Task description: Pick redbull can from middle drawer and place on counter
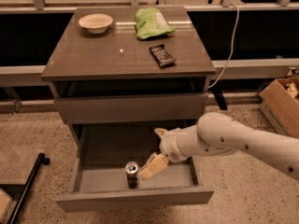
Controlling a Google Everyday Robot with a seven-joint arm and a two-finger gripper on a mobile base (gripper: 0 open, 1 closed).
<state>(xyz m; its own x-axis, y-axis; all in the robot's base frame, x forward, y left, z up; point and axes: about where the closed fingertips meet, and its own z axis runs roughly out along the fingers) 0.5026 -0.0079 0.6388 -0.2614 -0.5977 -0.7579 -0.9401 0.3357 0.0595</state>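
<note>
Evidently reaching: the gripper, fingers spread and empty, hangs at 2 o'clock of the can inside the open drawer; next, straddle the can and close.

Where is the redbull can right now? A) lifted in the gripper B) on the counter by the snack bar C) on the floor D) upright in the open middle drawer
D: the redbull can stands upright near the front of the open middle drawer, with the open gripper just beside it, not around it; the counter holds no can.
</note>
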